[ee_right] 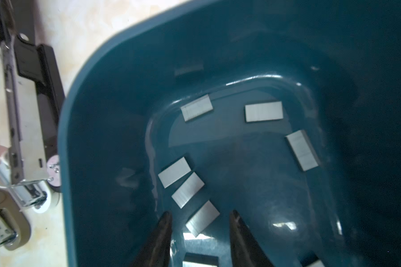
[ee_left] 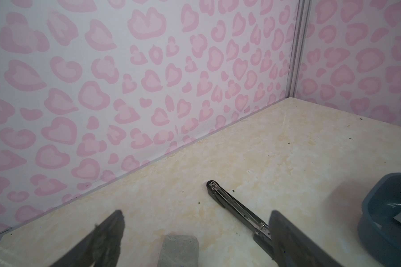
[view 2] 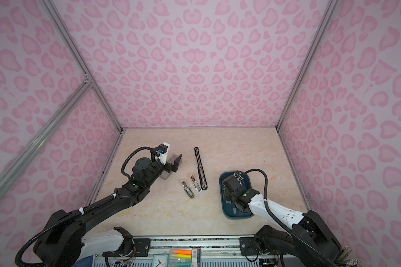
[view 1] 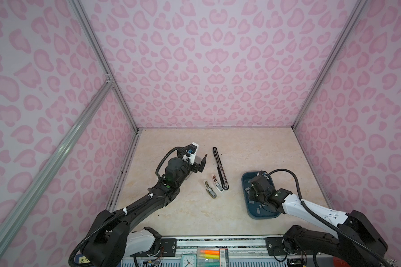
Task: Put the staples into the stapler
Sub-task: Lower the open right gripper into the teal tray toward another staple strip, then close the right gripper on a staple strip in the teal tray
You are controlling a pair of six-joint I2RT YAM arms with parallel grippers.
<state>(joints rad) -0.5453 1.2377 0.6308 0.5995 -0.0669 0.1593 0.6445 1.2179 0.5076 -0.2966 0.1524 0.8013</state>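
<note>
Hovering low inside the deep teal plastic tray [ee_right: 97,129], the right gripper [ee_right: 200,215] has its two black fingers [ee_right: 162,231] apart. They straddle one flat silver-grey strip [ee_right: 203,219] of staples without touching it on either side, as far as I can see. That strip lies on the tray floor, askew to the line the jaws would close along. The other staples [ee_right: 188,189] are scattered over the same floor, two of them just beside the straddled one and more toward the tray's far wall.

Just outside the tray, on the side facing the other arm, the long black stapler [view 1: 220,168] lies opened out flat with its metal channel showing. Beyond it from the tray sit two small clip-like metal tools [view 1: 210,190]. Farther still from the tray, the left gripper [ee_left: 196,213] hangs with its fingers spread wide and empty above a grey speckled stone-like block [ee_left: 180,249]. Nothing steadies the stapler.

My worry is the pinch. The strip is thin and flat against slick plastic, so the fingertips may skate over it, or catch its corners and spin it into its neighbour. A hard squeeze could snap the glued staples apart. Pressing down could also shove the light tray against the stapler.
</note>
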